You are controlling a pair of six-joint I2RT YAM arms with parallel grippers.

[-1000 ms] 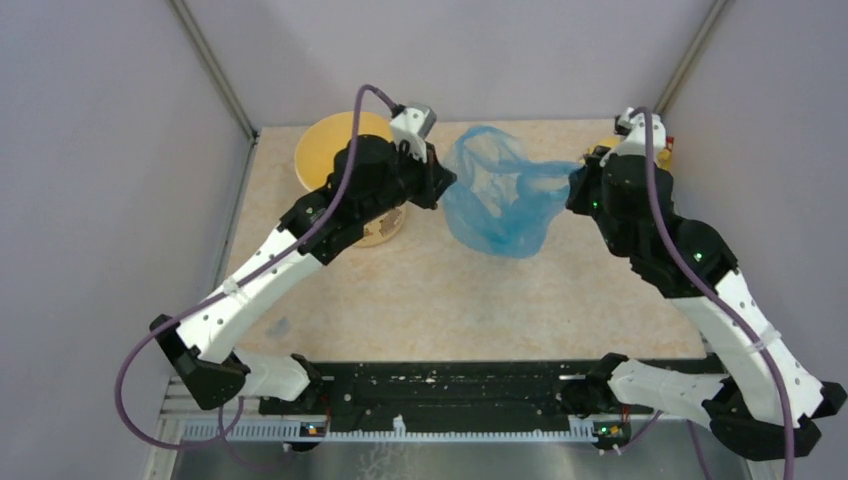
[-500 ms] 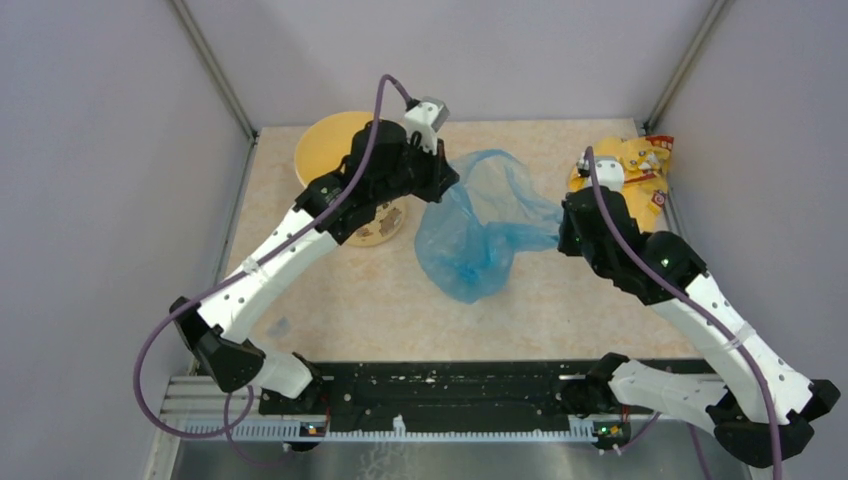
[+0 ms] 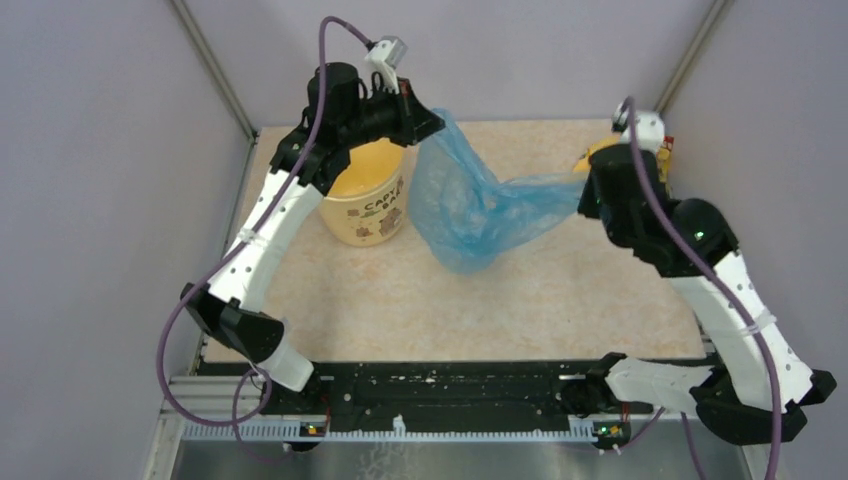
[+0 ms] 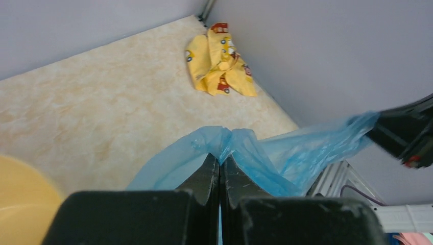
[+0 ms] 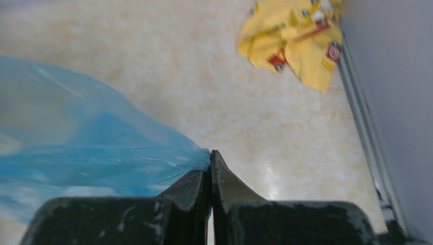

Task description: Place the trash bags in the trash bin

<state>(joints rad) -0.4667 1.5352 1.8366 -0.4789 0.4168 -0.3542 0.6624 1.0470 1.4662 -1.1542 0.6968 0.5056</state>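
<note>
The blue translucent trash bag [image 3: 475, 205] hangs in the air, stretched between my two grippers. My left gripper [image 3: 425, 127] is shut on its upper left edge, raised just right of the bin; the pinched film shows in the left wrist view [image 4: 220, 158]. My right gripper [image 3: 583, 193] is shut on the bag's right end, as the right wrist view [image 5: 209, 155] shows, with the bag [image 5: 76, 153] spreading left. The pale yellow trash bin [image 3: 367, 205] with brown lettering stands upright at the back left, partly under my left arm. Its rim [image 4: 20, 204] shows in the left wrist view.
A crumpled yellow-and-red wrapper [image 3: 655, 150] lies in the back right corner, also in the left wrist view [image 4: 219, 61] and right wrist view [image 5: 301, 43]. Grey walls close in the left, back and right sides. The right wall's rail [image 5: 365, 132] runs beside my right gripper.
My left gripper has risen and moved back with the bag, uncovering the bin's side. My right gripper has moved slightly right, holding the bag taut and off the table.
</note>
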